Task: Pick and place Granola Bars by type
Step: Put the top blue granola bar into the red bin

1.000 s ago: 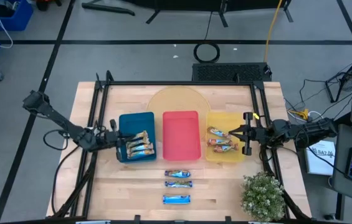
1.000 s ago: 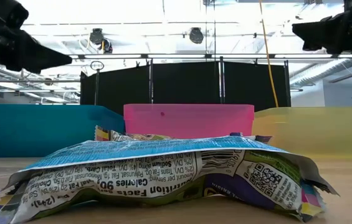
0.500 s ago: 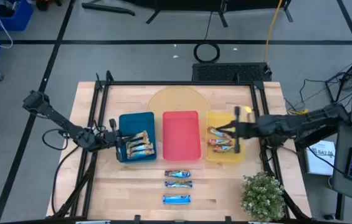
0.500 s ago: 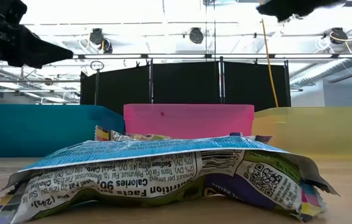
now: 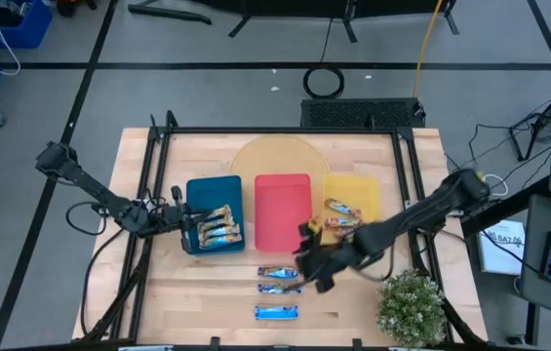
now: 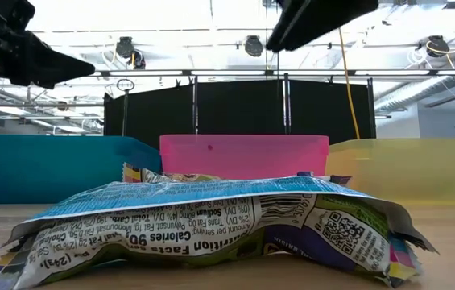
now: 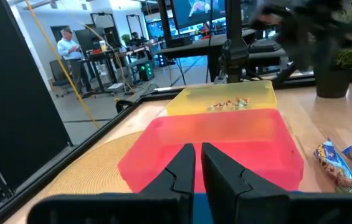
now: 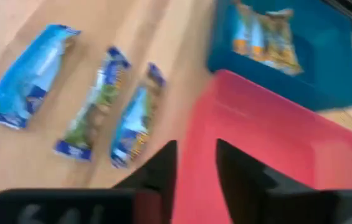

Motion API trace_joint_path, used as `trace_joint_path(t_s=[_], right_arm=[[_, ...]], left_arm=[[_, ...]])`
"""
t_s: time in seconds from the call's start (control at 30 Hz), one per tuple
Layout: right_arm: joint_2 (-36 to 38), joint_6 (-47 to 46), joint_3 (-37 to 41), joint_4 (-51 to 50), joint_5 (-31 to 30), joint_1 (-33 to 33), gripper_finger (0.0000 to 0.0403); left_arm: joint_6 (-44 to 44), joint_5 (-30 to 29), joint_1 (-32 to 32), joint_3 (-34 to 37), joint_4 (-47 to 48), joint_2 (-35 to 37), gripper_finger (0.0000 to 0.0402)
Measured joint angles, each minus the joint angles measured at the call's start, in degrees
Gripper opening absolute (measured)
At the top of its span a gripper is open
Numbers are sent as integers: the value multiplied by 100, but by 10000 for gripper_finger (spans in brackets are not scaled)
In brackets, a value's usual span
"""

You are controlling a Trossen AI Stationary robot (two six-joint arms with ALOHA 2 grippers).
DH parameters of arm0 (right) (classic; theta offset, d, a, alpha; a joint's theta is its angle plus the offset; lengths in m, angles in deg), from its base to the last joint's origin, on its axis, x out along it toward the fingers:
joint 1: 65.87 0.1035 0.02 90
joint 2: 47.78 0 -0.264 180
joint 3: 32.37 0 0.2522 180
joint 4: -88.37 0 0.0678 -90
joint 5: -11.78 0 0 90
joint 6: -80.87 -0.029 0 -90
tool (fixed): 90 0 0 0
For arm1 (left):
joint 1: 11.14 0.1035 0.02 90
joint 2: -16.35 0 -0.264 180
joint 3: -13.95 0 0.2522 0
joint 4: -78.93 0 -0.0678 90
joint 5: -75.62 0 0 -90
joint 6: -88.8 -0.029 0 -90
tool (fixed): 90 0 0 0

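Three blue-white granola bars lie in a row on the table near its front edge; they also show in the right wrist view. Tan-gold bars lie in the blue tray. Red-orange bars lie in the yellow tray. The red tray between them holds nothing. My right gripper is open and empty, above the table just right of the blue-white bars, by the red tray's near right corner. My left gripper is shut and empty at the blue tray's left edge.
A potted plant stands at the near right corner, close to my right arm. A round tan mat lies behind the trays. A dark frame runs along the table's sides. One blue-white bar fills the low view's foreground.
My right gripper has left the yellow tray's right side and swung fast toward the table's left and near edge, ending beside the blue-white bars. The bars and trays lie as before.
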Motion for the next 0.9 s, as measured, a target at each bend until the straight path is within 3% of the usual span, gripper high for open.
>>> trace_joint_path(t_s=[0.2,0.33,0.67,0.9], right_arm=[[-772,-469,-185,760,328,397,212],[-1033,-769,-180,895,303,486,247],[-1300,-1629,-180,795,597,418,218],[-1724,-1650,-176,1129,561,263,202]], left_arm=[[75,2,0,0,2,-2,37],[40,2,0,0,4,0,37],[-160,11,0,0,10,-2,37],[-139,24,0,0,7,-2,37]])
